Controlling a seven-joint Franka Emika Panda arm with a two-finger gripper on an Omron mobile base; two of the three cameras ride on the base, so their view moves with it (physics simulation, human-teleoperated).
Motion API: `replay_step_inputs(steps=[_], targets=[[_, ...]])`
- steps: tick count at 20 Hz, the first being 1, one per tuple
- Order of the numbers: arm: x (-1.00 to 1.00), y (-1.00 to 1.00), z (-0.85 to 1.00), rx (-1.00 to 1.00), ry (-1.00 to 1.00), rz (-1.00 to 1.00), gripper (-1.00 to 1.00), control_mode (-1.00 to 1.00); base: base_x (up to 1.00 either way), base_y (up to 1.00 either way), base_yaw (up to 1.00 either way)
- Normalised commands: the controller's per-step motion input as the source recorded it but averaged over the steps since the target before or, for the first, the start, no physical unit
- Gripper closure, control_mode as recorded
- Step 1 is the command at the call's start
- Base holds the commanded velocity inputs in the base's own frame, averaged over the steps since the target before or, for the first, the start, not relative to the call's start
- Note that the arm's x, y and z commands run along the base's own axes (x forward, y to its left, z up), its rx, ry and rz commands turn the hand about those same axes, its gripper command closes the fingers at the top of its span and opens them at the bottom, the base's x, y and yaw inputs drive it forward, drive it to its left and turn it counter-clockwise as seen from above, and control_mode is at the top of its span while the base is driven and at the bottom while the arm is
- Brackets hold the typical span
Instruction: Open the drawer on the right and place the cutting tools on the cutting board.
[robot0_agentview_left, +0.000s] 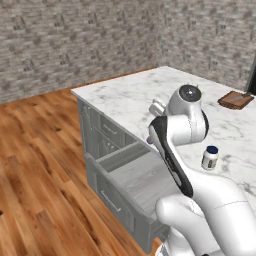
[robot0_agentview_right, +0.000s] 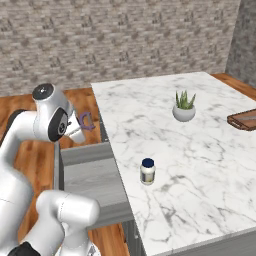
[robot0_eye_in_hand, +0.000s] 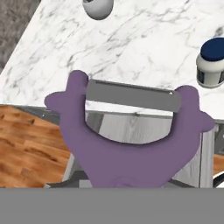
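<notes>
Purple peeler (robot0_eye_in_hand: 127, 153) gripped in closed jaws of gripper (robot0_agentview_right: 80, 131), raised above open drawer (robot0_agentview_left: 137, 180), Y-head and grey blade toward marble counter (robot0_agentview_right: 200, 150); cutting board (robot0_agentview_left: 235, 100) at far right edge; blue-capped jar (robot0_agentview_right: 147, 171) near drawer

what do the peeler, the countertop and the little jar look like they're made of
Peeler: smooth matte purple body, likely plastic, with a flat grey blade that looks metal. Countertop: white with grey veining, looks like polished marble. Jar: pale body, glass or plastic, hard to tell, with a dark blue cap.
</notes>
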Motion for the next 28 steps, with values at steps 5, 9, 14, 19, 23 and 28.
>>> replay_step_inputs(steps=[5, 9, 14, 19, 23, 28], targets=[[-0.4, 0.0, 0.0, 0.0, 0.0, 0.0, 1.0, 1.0, -0.4, 0.0, 0.0], [0.0, 0.0, 0.0, 0.0, 0.0, 0.0, 1.0, 1.0, -1.0, -0.17, 0.0], [0.0, 0.0, 0.0, 0.0, 0.0, 0.0, 1.0, 1.0, -1.0, -0.71, 0.0], [0.0, 0.0, 0.0, 0.0, 0.0, 0.0, 1.0, 1.0, -0.45, -1.0, 0.11], [0.0, 0.0, 0.0, 0.0, 0.0, 0.0, 1.0, 1.0, -0.01, -1.0, 0.25], [0.0, 0.0, 0.0, 0.0, 0.0, 0.0, 1.0, 1.0, 0.32, -0.99, 0.39]])
